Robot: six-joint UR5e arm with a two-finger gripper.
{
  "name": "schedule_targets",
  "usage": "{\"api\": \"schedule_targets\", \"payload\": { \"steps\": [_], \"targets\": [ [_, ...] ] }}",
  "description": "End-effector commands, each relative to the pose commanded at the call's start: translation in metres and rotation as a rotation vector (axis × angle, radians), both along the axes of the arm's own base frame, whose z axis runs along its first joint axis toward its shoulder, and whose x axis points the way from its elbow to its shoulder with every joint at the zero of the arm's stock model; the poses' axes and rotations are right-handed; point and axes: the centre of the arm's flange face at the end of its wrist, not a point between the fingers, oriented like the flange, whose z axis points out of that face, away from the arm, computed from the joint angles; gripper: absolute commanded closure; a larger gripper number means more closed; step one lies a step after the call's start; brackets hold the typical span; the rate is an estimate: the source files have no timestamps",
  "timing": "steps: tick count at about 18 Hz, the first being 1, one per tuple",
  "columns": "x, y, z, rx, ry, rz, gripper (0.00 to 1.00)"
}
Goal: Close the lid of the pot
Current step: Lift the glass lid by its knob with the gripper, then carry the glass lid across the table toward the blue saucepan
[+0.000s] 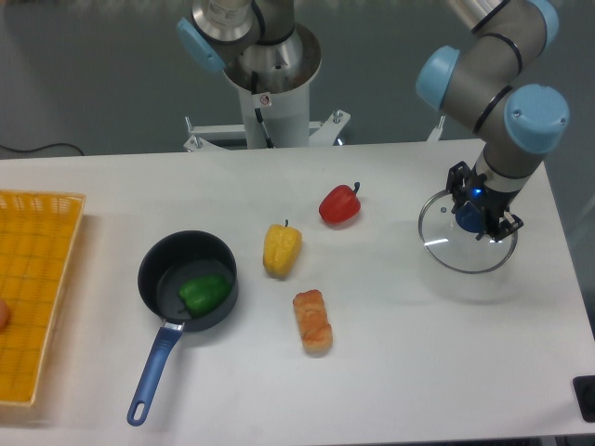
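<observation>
You see a clear glass lid point(462, 243) with a metal rim, a matt dark pot point(187, 281), and glossy plastic-looking peppers point(339, 204).

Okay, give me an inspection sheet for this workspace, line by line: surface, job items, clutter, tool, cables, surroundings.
Surface: white table, no spills seen.
Job's things: pot open at left, green pepper inside; lid held up at right, far from pot.
Clutter: yellow pepper, red pepper, bread roll, yellow basket at left edge.
Grippers: tool down at the lid's knob; gripping it.
Cables: dark cable at far left behind table.
Surroundings: robot base, grey wall.
</observation>
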Motion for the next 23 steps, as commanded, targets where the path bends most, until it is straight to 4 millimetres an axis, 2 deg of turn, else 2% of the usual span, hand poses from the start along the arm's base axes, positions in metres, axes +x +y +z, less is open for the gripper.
{"api": "schedule_targets", "payload": {
  "steps": [8, 10, 19, 23],
  "targets": [
    [0.000, -0.001, 0.002, 0.000, 0.001, 0.000, 0.45],
    [0.007, 0.002, 0.005, 0.000, 0.001, -0.006, 0.45],
    [0.050, 0.048, 0.021, -0.008, -0.016, -0.009, 0.45],
    [0.072, 0.075, 0.022, -0.013, -0.023, 0.003, 0.45]
  ]
}}
